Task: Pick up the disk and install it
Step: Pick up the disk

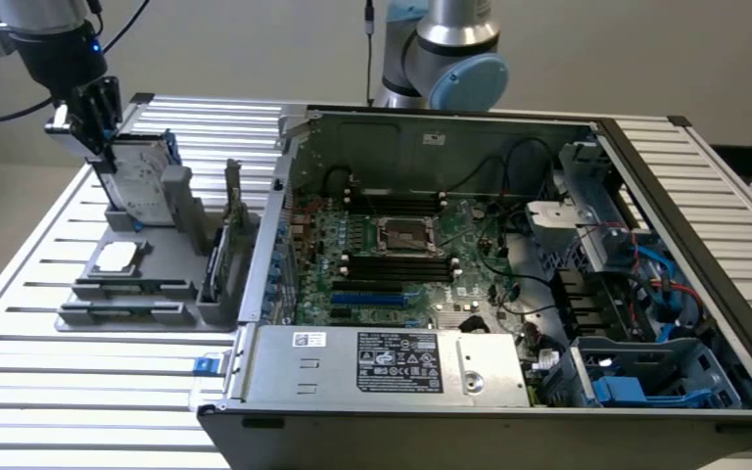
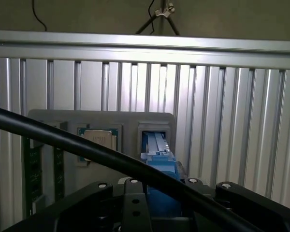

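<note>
At ten o'clock in the exterior view, one gripper (image 1: pixel 93 137) is at the top edge of one disk (image 1: pixel 148 176). I cannot tell its grip. Open table (image 1: pixel 36 387) lies around.

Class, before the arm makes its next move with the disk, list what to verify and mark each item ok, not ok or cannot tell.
1. The gripper sits at the upper edge of the disk: ok.
2. The disk stands upright in the grey holder: ok.
3. Firm hold on the disk: cannot tell.
4. The computer case is open on top: ok.
5. The black cable is clear of the disk's blue frame: cannot tell.
6. Disk installed in the case: not ok, it stands in the holder.
</note>
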Robot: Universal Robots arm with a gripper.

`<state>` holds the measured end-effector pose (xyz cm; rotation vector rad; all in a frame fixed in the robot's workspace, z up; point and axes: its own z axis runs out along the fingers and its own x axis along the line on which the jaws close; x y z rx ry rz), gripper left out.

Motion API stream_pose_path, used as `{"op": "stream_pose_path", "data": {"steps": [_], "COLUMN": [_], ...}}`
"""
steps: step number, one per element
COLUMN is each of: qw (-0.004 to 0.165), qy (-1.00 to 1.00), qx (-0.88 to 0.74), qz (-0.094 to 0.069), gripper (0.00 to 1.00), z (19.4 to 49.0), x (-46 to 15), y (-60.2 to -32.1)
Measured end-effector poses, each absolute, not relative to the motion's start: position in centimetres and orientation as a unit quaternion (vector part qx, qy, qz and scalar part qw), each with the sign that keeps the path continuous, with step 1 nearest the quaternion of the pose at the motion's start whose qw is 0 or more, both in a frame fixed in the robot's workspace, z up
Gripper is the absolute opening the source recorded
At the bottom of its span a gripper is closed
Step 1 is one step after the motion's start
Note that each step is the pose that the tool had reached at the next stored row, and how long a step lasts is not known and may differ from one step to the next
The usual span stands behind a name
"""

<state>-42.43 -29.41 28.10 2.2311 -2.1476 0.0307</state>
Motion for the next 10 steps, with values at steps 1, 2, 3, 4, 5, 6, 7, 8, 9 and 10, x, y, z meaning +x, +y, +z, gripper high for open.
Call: {"op": "stream_pose_path", "data": {"steps": [1, 2, 3, 4, 5, 6, 7, 8, 9, 10], "qw": [0.023, 0.023, 0.023, 0.023, 0.023, 0.023, 0.023, 0.023, 0.023, 0.023], "qy": [-0.693, -0.694, -0.694, -0.694, -0.694, -0.694, -0.694, -0.694, -0.694, -0.694], "qx": [0.72, 0.72, 0.72, 0.72, 0.72, 0.72, 0.72, 0.72, 0.72, 0.72], "qz": [0.01, 0.01, 0.01, 0.01, 0.01, 0.01, 0.01, 0.01, 0.01, 0.01], "gripper": [0.33, 0.33, 0.33, 0.33, 0.33, 0.33, 0.33, 0.33, 0.33, 0.33], "z": [28.1, 28.1, 28.1, 28.1, 28.1, 28.09, 28.1, 28.1, 28.1, 28.1], "x": [-42.43, -42.43, -42.43, -42.43, -42.43, -42.43, -42.43, -42.43, -42.43, -42.43], "y": [-29.41, -29.41, -29.41, -29.41, -29.41, -29.41, -29.41, -29.41, -29.41, -29.41]}}
